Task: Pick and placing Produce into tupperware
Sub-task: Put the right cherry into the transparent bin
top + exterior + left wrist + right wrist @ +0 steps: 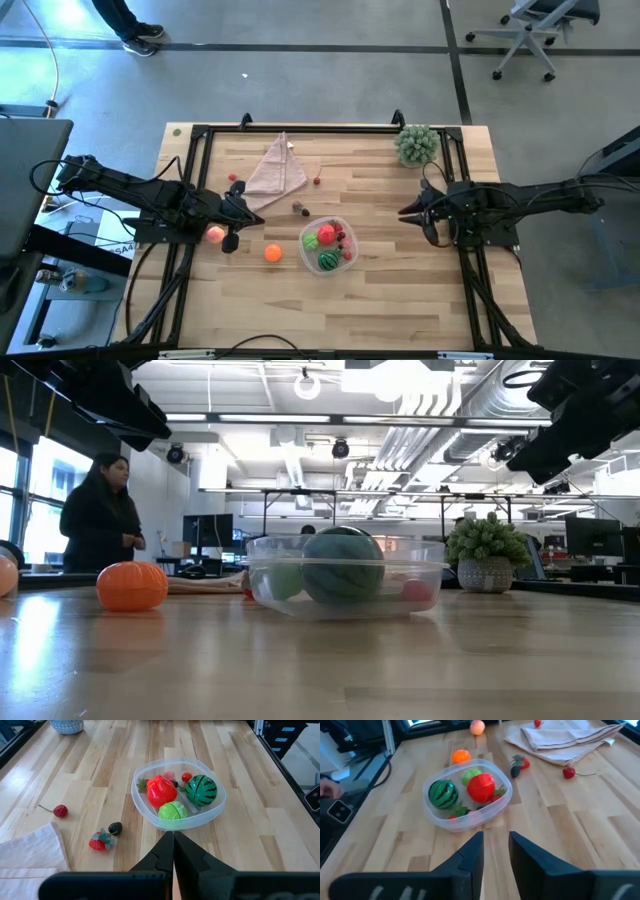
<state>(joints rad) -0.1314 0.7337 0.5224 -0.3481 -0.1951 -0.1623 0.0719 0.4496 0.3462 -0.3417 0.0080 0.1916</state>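
Note:
The clear tupperware stands mid-table and holds a red apple, a green cabbage, a striped melon and small red pieces. An orange and a pink peach lie on the wood to its left. A strawberry, a dark berry and a cherry lie loose toward the far side. My left gripper hangs shut above the table, left of the tub. My right gripper hangs open to the tub's right, nothing between its fingers.
A folded pink cloth lies at the far left-middle, with a small red fruit beside it. A bushy potted plant stands at the far right corner. Black frame rails run along the table's edges. A person stands beyond the table.

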